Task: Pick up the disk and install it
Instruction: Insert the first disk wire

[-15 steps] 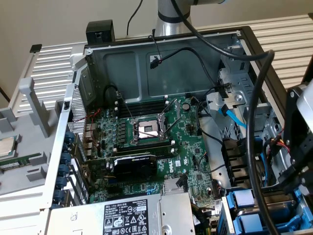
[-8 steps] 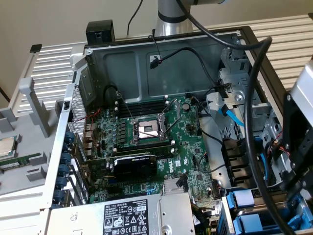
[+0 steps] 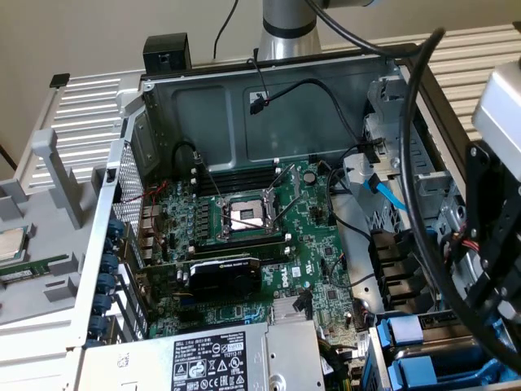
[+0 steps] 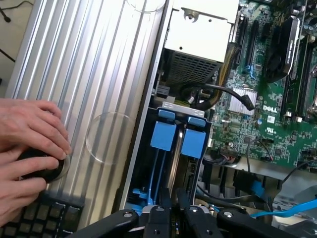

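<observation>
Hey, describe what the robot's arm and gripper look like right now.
The arm is a smooth silver-grey metal cylinder, with black cables trailing beside it. The gripper is matt black, built of jointed link bars with round silver pivot pins.

Open computer case holding a green motherboard, processor socket, black graphics card and grey labelled power supply.
</observation>
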`<state>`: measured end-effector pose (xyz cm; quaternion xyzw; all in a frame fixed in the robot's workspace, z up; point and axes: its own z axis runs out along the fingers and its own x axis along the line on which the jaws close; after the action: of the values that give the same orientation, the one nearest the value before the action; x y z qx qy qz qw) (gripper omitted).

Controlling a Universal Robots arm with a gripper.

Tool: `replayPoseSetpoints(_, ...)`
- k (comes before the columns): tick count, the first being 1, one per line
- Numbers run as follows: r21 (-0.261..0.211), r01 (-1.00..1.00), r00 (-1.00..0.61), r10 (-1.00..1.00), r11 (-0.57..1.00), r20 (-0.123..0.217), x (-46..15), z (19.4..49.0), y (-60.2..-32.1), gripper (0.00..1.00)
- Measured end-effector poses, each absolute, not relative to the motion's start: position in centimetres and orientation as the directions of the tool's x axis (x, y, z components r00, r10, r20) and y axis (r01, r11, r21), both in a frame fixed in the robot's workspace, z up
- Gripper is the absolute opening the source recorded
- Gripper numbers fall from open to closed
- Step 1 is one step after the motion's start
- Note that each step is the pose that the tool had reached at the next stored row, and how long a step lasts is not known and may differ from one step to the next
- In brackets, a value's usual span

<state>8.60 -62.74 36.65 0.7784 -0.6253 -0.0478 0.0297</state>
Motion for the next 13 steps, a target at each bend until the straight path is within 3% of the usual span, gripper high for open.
replayPoseSetpoints(13,0.135,-0.968,0.213,-0.977,-0.212,-0.008,8.48,36.71,-61.73,0.16)
